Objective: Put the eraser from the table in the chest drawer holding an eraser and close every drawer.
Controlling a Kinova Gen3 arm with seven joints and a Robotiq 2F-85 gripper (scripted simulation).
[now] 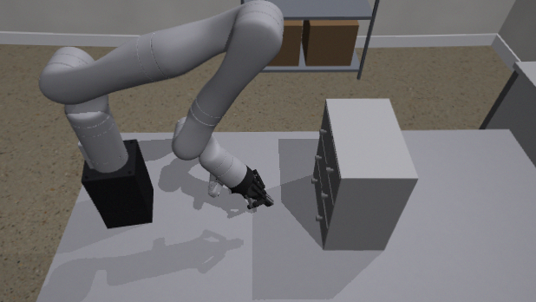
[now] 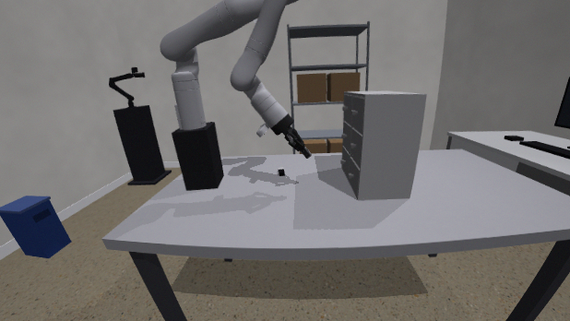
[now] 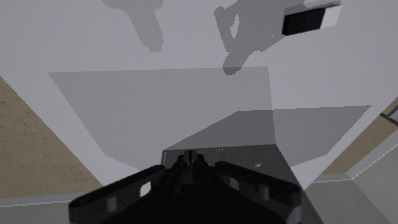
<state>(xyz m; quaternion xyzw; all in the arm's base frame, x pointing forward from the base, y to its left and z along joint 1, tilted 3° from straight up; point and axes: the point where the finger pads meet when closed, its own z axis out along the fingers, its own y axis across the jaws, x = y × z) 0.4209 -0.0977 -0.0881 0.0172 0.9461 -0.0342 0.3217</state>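
Observation:
The eraser is a small dark block lying on the table, left of the chest and below my wrist. In the wrist view it shows as a black and white block at the top right, well away from the fingers. The grey chest stands upright on the table, knobbed drawer fronts facing the arm; every drawer looks pushed in. It also shows in the exterior view. My gripper is shut and empty, hovering above the table between eraser and chest, pointing toward the chest.
The arm's black pedestal stands at the table's left. A shelf with cardboard boxes is behind the table. A blue bin and a black camera stand are on the floor at left. A second desk is at right.

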